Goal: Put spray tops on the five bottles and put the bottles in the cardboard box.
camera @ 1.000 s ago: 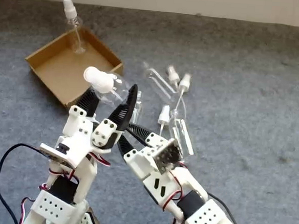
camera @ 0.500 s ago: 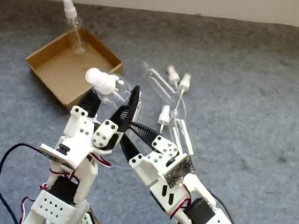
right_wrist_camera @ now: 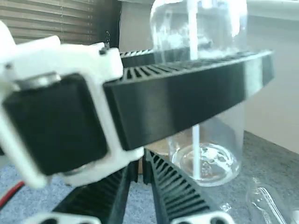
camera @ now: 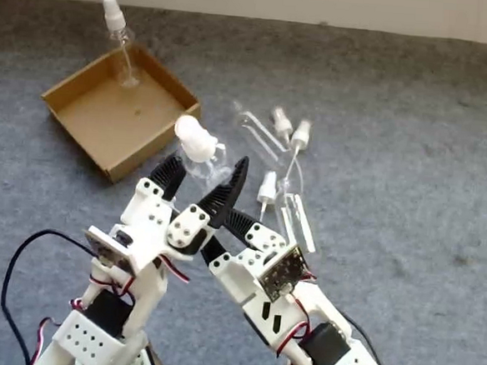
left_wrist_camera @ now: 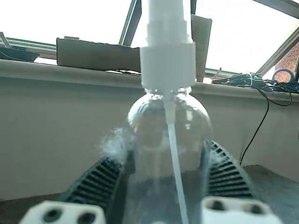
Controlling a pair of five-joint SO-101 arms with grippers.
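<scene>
Right, I count two capped bottles: one [camera: 123, 57] upright in the cardboard box [camera: 106, 119], one [left_wrist_camera: 166, 126] clamped in my left claw [camera: 210, 163] beside it. Three loose spray tops [camera: 267, 184] lie nearby. My right claw [right_wrist_camera: 141, 163] is closed, empty.

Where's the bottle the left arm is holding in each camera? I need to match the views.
High view: bottle mid-picture, just beside the cardboard box's right corner.
Left wrist view: bottle centre, between both ribbed fingers.
Right wrist view: bottle behind one ribbed finger crossing it.
Shared landmark: the left gripper's ribbed fingers.
</scene>
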